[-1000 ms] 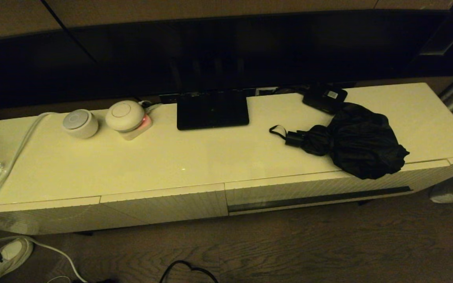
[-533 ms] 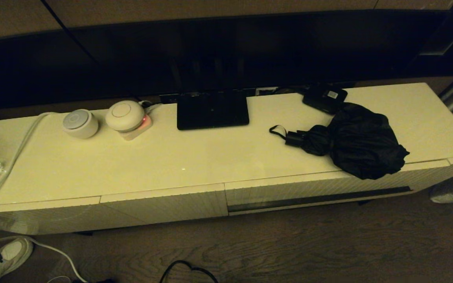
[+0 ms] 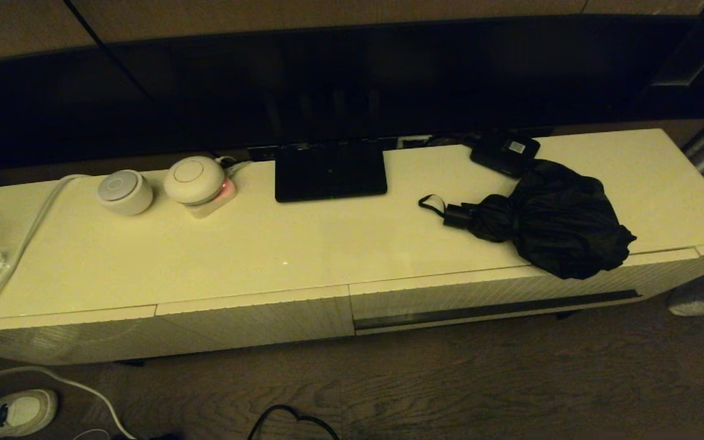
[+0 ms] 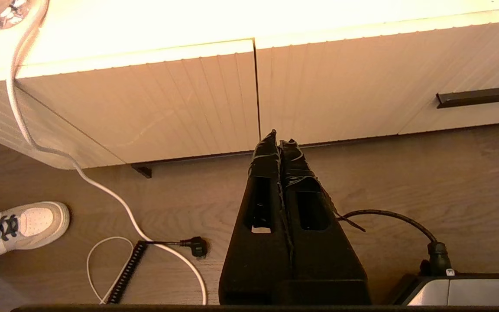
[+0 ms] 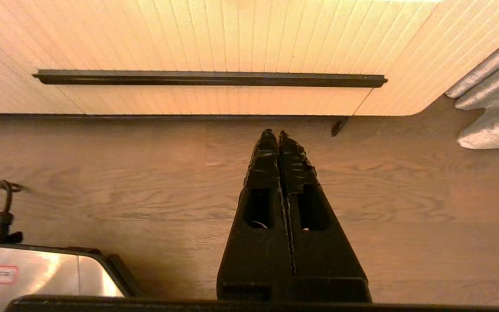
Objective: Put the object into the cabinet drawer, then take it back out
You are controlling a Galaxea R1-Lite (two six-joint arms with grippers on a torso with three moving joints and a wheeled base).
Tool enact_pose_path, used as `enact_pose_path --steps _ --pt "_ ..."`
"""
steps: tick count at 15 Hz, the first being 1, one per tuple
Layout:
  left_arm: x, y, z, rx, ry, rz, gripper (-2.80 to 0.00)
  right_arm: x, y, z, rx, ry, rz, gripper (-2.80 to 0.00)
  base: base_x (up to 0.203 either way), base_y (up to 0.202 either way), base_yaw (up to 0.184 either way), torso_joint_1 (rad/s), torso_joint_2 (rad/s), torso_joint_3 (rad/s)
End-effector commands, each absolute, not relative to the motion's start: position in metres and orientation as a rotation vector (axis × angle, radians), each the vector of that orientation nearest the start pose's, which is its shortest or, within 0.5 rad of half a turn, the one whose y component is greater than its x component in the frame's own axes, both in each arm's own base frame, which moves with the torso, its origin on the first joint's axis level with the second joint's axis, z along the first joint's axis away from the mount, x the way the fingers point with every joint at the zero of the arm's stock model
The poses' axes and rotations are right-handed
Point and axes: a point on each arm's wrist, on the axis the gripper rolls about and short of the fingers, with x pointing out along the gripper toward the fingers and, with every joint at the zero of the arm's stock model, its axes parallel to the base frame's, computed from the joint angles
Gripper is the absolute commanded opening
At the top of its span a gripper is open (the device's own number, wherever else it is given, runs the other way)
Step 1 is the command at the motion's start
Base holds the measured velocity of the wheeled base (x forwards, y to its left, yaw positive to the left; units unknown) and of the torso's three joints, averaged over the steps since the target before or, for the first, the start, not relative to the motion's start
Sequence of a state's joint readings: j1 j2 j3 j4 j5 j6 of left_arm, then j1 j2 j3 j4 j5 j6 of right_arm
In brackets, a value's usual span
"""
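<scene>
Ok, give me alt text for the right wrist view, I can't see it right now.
The right gripper, jaws shut and empty, hangs over wood floor in front of the closed cabinet drawer, pointing at its long dark handle slot. A grey curtain shows at one edge.

Black umbrella (image 3: 557, 219), cream ribbed drawer (image 3: 498, 293) with a dark handle slot (image 3: 495, 308)

A white sneaker (image 4: 28, 223) and a white cable (image 4: 102, 190) lie on the wood floor beside the left jaws. Grey curtain folds (image 5: 487, 117) hang off to one side ahead of the right jaws.
</scene>
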State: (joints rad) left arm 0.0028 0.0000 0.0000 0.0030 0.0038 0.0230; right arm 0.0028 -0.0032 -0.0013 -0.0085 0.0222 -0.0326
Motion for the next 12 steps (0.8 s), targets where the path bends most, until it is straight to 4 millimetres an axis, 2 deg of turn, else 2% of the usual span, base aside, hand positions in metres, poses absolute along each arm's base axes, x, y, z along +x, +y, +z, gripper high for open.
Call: enact_pose_path --steps 1,12 --pt "-0.0226 0.0 0.0743 0.023 0.006 0.008 -2.8 -0.0227 0.0004 0.0755 -0.029 -0.003 0.026 -2.8 0.0 0.0 0.0 0.0 0.0 0.0" --pt "-0.0226 0.0 0.0743 0.023 0.006 0.008 -2.8 -0.0227 0.0004 0.0757 -0.025 -0.005 0.026 -2.8 0.0 0.0 0.0 0.0 0.0 0.0"
